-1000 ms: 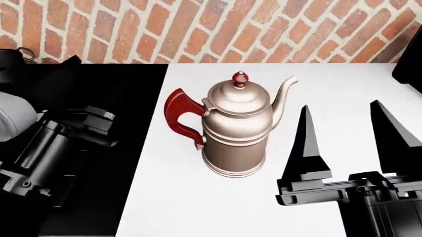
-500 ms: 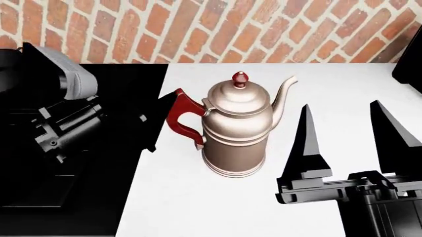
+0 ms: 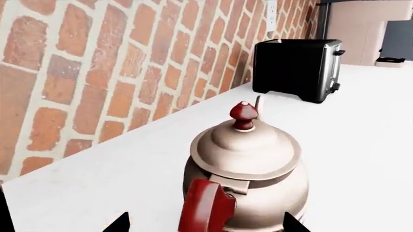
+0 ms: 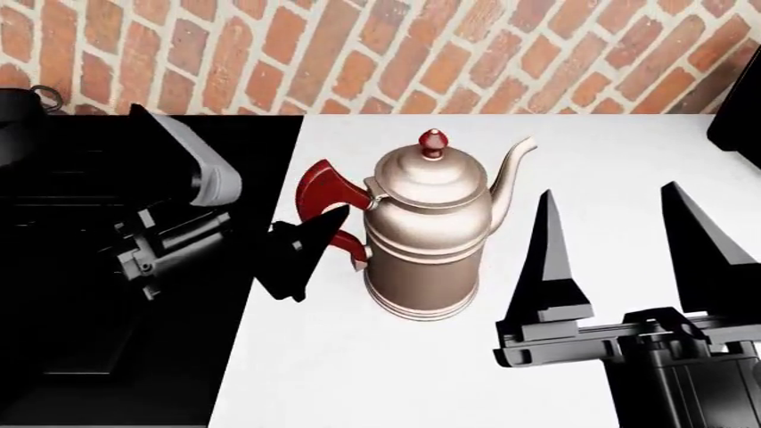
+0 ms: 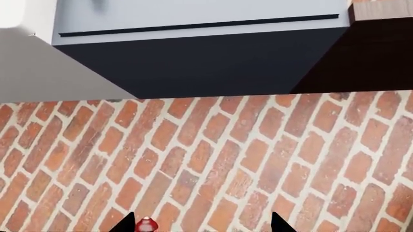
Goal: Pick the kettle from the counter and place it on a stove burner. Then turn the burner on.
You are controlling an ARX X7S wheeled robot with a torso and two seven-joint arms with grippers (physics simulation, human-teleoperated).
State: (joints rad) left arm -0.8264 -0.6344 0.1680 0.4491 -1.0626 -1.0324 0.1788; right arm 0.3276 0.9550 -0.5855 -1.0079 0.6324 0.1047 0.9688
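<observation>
The copper-pink kettle (image 4: 429,234) stands upright on the white counter (image 4: 356,374), its red handle (image 4: 323,192) toward the black range and its spout to the right. My left gripper (image 4: 315,236) reaches in from over the range. It is open, with one black finger right by the handle. In the left wrist view the kettle (image 3: 248,159) is close and the handle (image 3: 206,208) sits between the open gripper's (image 3: 205,224) fingertips. My right gripper (image 4: 609,196) is open and empty, upright just right of the kettle. Its wrist view shows the open gripper (image 5: 202,224) and the red lid knob (image 5: 147,224).
The black range (image 4: 71,357) fills the left side; its grates do not show against the black. A dark pot (image 4: 21,102) sits at its far corner. A black toaster (image 3: 297,67) stands on the counter past the kettle, by the brick wall (image 4: 356,53).
My left arm has swung right from over the range to the kettle, and its finger now sits by the red handle. The right gripper and the kettle have stayed put.
</observation>
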